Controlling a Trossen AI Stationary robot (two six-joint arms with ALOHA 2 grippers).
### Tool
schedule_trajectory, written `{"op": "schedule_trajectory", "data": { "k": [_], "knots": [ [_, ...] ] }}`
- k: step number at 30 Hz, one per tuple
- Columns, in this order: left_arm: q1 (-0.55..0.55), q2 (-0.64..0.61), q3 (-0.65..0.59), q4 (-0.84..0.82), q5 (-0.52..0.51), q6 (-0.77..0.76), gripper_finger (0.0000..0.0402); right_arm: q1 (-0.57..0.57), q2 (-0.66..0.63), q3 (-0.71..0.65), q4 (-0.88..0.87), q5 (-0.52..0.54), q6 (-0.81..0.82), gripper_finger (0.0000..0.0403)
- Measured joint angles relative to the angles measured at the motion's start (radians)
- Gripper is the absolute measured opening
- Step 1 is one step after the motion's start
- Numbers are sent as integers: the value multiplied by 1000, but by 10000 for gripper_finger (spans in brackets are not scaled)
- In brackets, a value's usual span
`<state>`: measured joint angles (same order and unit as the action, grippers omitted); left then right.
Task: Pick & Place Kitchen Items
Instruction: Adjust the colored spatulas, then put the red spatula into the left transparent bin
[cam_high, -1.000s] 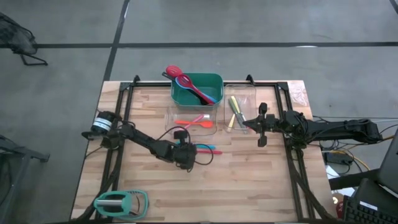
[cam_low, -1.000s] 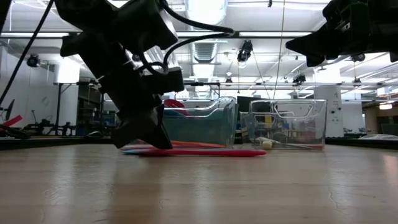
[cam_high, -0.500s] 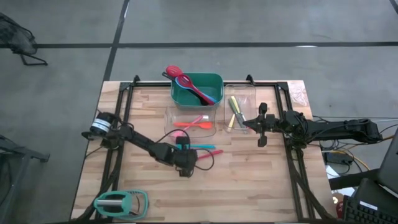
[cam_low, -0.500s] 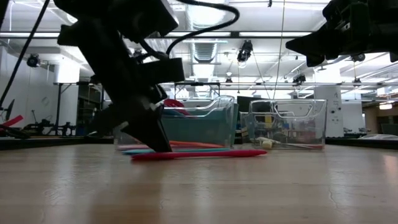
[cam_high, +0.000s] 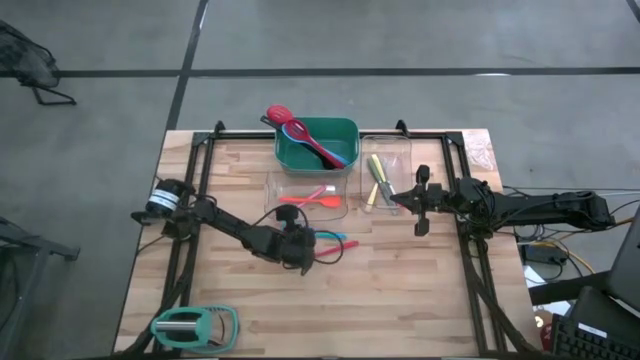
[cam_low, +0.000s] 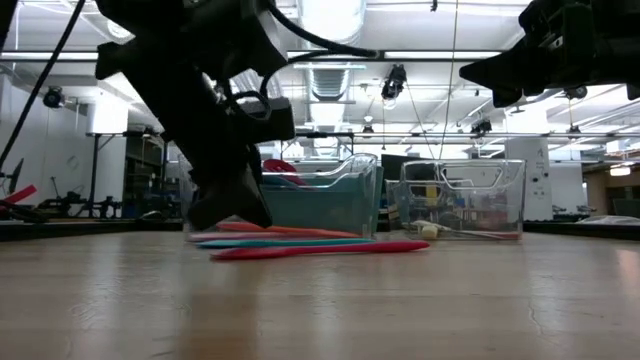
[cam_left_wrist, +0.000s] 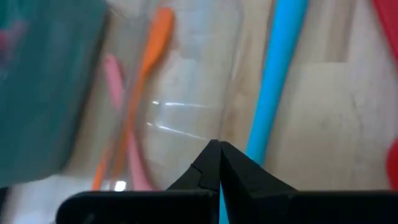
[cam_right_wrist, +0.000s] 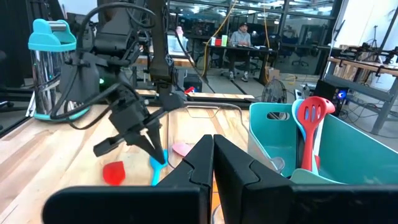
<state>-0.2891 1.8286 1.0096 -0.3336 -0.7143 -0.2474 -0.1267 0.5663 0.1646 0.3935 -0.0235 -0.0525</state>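
Several utensils already in green bin, blue spatula and red spoon left on bench beside clear bin; left gripper closed empty above them.

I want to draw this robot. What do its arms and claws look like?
Both arms are black and thin, made of jointed links. The left arm has looping black cables and a silvery-white base. Each ends in pointed black fingers: left gripper, right gripper.

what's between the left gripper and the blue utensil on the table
Nothing visible. The left gripper is shut, its tips just above the middle part of the blue utensil, which lies bare on the table beside the red utensil.
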Motion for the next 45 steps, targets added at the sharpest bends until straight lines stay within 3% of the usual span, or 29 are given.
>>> {"op": "schedule_trajectory", "data": {
  "k": [3, 9, 31, 38, 45],
  "knots": [
    [4, 10, 0, 1, 48, 6, 5, 0, 0, 0, 0, 0, 0, 8],
    [12, 54, 0, 1, 8, 11, 5, 0, 0, 0, 0, 0, 0, 8],
    [-14, 32, 111, -111, 337, 2, 5, 0, 0, 0, 0, 0, 0, 8],
    [-38, 32, 145, -102, 239, -25, 7, 0, 0, 0, 0, 0, 0, 8],
    [-85, 32, 160, -44, 286, -84, 23, 0, 0, 0, 0, 0, 0, 8]
  ]
}}
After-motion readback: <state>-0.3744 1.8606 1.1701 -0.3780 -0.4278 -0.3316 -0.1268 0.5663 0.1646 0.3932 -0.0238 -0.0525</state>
